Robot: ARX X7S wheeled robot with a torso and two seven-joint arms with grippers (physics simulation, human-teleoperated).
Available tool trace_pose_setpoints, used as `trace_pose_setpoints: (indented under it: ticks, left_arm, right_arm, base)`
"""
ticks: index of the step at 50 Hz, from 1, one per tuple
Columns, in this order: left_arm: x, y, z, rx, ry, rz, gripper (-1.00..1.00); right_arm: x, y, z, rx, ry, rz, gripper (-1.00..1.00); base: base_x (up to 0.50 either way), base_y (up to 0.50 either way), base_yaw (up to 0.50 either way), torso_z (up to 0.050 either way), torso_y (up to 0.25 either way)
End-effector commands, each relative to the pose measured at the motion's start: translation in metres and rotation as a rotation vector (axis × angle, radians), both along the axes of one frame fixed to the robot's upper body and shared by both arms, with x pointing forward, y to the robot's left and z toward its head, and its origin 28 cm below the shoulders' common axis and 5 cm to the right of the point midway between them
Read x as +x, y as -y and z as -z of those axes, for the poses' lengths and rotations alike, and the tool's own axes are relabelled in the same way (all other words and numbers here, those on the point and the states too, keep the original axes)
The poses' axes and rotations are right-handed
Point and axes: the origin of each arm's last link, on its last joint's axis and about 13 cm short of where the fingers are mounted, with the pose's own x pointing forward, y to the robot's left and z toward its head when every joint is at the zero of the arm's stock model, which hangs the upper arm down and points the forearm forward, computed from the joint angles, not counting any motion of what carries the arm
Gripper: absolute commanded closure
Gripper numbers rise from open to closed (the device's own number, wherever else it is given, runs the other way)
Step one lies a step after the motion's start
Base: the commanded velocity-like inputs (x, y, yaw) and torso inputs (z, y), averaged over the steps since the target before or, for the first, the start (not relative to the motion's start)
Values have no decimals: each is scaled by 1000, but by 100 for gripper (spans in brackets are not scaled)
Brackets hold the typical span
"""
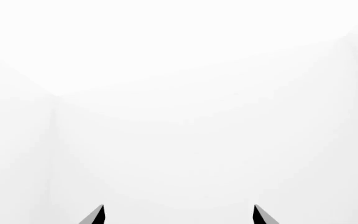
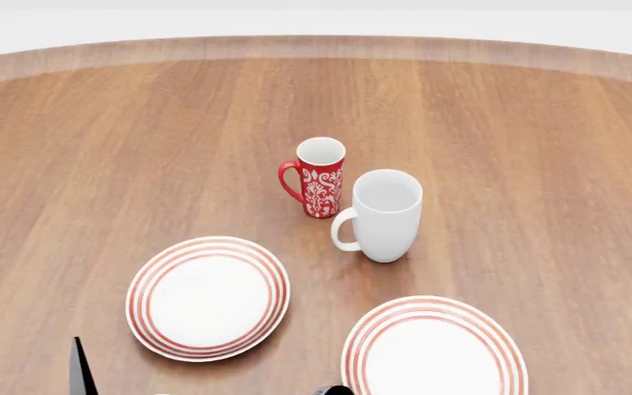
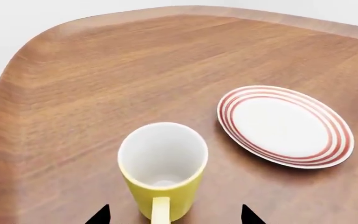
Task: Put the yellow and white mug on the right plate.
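- The yellow and white mug (image 3: 162, 170) stands upright on the wooden surface (image 3: 92, 79), seen only in the right wrist view, handle turned toward the camera.
- The right hand (image 3: 174, 215) shows two dark fingertips, one on each side of the mug's base; they are spread wider than the mug and do not touch it.
- One red-ringed plate (image 3: 285, 126) lies just beside the mug; which of the two plates it is cannot be told.
- In the head view, the right plate (image 2: 434, 350) lies at 5 o'clock, the left plate (image 2: 208, 297) at 7 o'clock.
- The white mug (image 2: 382, 216) stands at centre, the red patterned mug (image 2: 316, 176) touching it at 11 o'clock.
- The left hand (image 1: 177, 215) faces blank white, its tips well apart and holding nothing.
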Motion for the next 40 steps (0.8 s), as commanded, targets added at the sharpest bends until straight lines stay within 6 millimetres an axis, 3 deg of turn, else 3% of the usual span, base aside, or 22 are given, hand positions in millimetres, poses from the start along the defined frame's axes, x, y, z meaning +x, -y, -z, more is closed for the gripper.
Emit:
trace_pose_setpoints:
  ticks: [1, 40]
  left_arm:
    - [1, -1, -1, 8, 4, -6, -100]
    - [2, -1, 1, 7, -3, -4, -100]
  right_arm:
    - [5, -2, 4, 2, 8, 4, -100]
    - [7, -12, 22, -37, -1, -4, -100]
  base:
    - [0, 0, 0, 0, 0]
    - [0, 0, 0, 0, 0]
